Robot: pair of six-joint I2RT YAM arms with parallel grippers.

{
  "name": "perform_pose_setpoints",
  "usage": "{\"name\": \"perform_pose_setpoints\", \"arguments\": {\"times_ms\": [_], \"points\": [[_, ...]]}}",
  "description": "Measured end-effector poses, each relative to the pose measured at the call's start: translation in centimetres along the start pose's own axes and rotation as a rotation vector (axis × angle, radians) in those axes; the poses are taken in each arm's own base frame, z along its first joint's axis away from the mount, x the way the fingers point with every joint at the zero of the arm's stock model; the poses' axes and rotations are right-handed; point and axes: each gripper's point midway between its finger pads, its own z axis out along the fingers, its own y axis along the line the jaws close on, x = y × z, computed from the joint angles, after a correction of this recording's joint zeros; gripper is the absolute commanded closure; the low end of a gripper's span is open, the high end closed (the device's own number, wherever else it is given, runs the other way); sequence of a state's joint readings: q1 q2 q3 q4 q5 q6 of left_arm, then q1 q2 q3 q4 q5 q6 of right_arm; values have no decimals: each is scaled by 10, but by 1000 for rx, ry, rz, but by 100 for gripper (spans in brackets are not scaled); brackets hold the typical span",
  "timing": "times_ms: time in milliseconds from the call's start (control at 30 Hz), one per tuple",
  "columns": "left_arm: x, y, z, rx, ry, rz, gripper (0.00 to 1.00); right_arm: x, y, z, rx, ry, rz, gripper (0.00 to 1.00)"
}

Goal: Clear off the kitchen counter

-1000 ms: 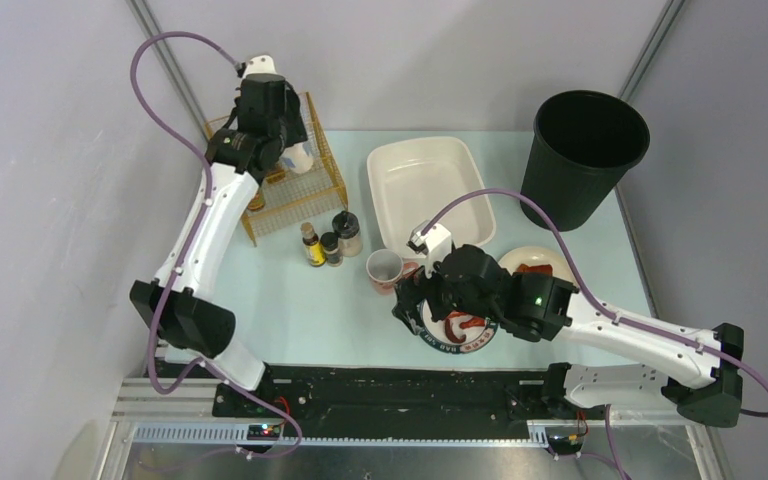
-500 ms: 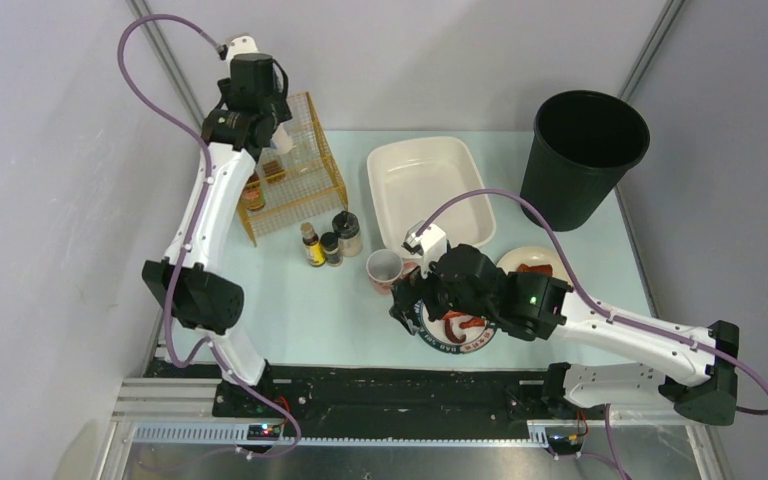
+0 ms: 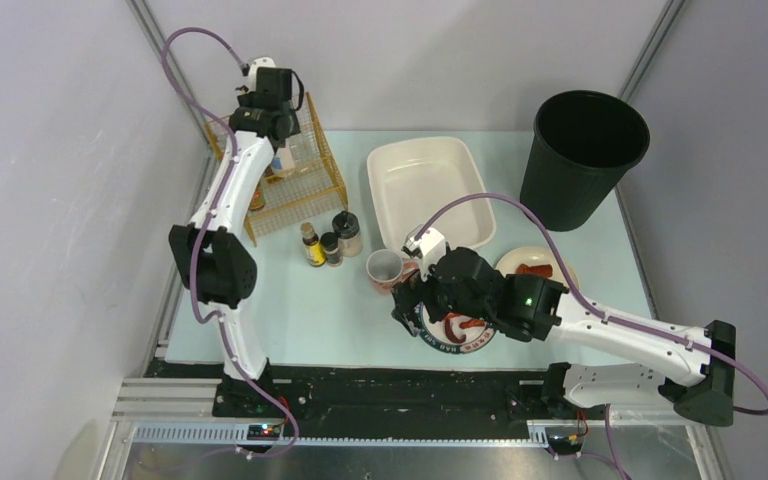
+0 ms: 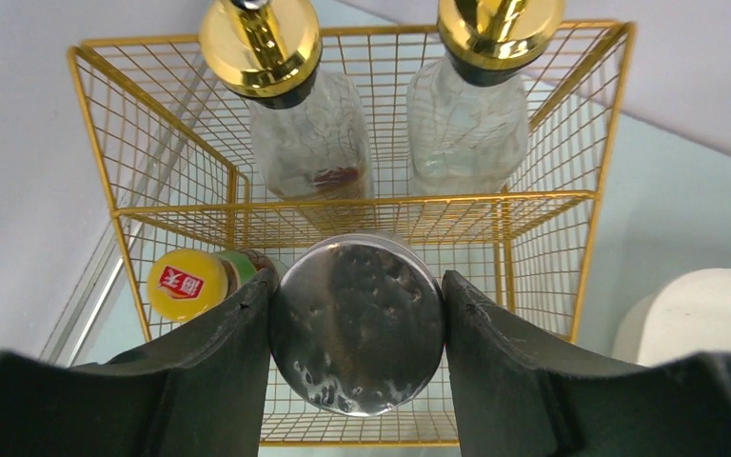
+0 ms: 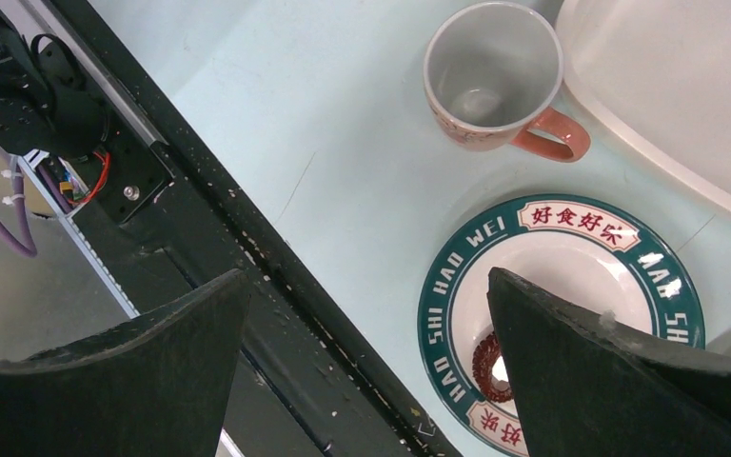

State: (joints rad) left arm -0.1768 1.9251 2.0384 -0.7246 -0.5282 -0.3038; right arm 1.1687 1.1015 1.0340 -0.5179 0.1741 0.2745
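Worktop: pale mint-blue worktop, matte, framed by grey rails, with plain grey walls on three sides.
Left arm: I have it reaching far back along the left edge, elbow raised, wrist pointing down over the gold wire basket.
Left gripper: the left gripper is clamped on a steel-topped jar, one finger on each side, above the basket's front compartment; I cannot tell whether the jar touches the basket floor.
Basket contents: two gold-capped glass bottles upright in the back compartment and a yellow-lidded bottle front left.
Loose bottles: three small bottles stand on the worktop just in front of the basket.
Mug: a pink-handled mug sits upright right of those bottles, in front of the white basin.
Right arm: it lies low, stretched from the right corner toward the centre.
Right gripper: the right gripper is spread wide and empty, over the left rim of the green-rimmed plate.
Right side: a second plate holds red food, and a black bin stands in the far corner.
Open room: I see bare worktop at front left, between the left arm and the mug.
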Motion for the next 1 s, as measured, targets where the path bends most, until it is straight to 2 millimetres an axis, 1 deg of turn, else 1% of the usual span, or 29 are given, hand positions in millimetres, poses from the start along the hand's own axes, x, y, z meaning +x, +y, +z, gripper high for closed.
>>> {"name": "perform_pose_setpoints", "arguments": {"times_ms": [167,367,400,433,600,700,800,833,933,1000], "points": [[23,1,26,-31,56,23,100,1,-3,2,4,2,3,0],[41,0,44,-45,99,35,100,2,-5,4,4,1,9,0],[44,-1,46,-45,104,37,96,2,-5,4,3,0,9,0],[46,-1,47,-46,108,39,89,2,-5,4,2,0,9,0],[56,-1,53,-55,130,42,78,2,-4,4,-1,0,10,0],[62,0,58,-62,142,43,63,2,-5,4,0,0,11,0],[68,2,62,-69,153,44,56,2,-5,4,1,-1,14,0],[71,3,63,-73,160,46,51,2,-5,4,1,-1,15,0],[76,5,65,-77,171,51,42,1,-5,3,1,-3,17,0],[77,5,66,-78,170,50,32,1,-5,2,0,-6,19,0]]}}
